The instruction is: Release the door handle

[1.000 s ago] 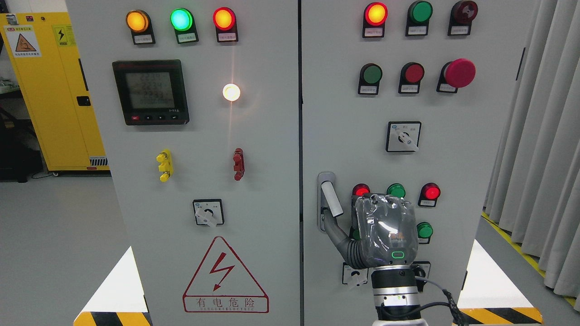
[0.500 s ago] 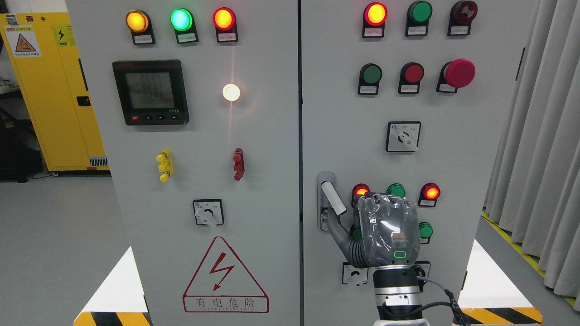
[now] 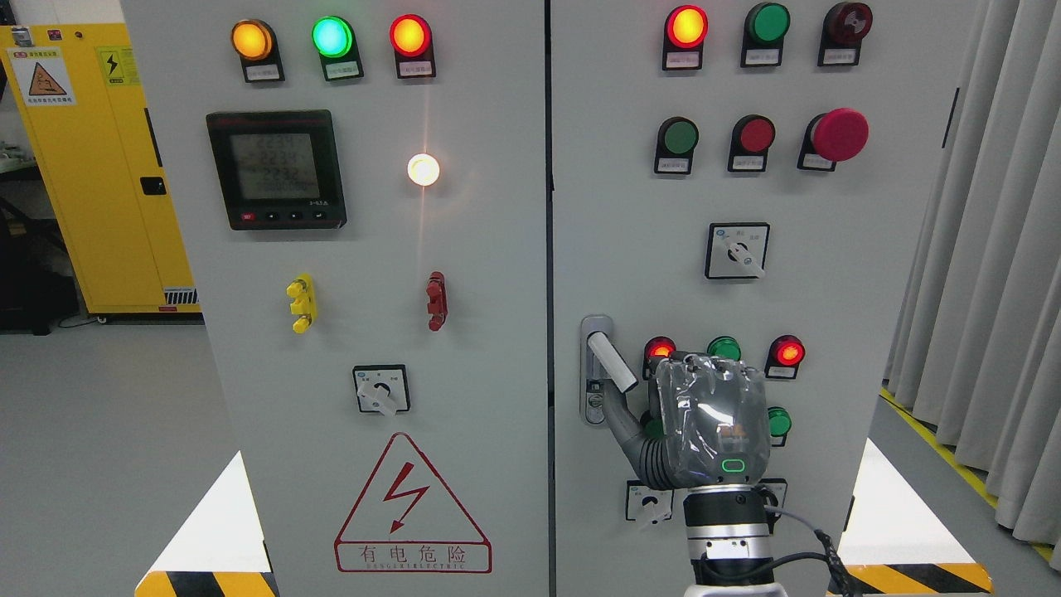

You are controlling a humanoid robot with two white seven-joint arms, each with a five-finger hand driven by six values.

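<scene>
The right hand [image 3: 709, 423] sits just right of the door handle [image 3: 609, 362], whose white lever juts from the right cabinet door's left edge, only its thumb underneath, fingers curled into a fist, the hand holding still.

I have a single view, from the camera on my head. It faces straight ahead at the grey control cabinet [image 3: 464, 332], close enough that its two doors fill most of the frame and their top and bottom edges are cut off. The seam between the doors runs just right of centre. My right hand [image 3: 704, 423] comes up from the bottom edge, right of the middle, seen from behind. At the far left a yellow cabinet [image 3: 91, 166] shows farther back; at the right edge, grey curtains [image 3: 986, 265].
</scene>
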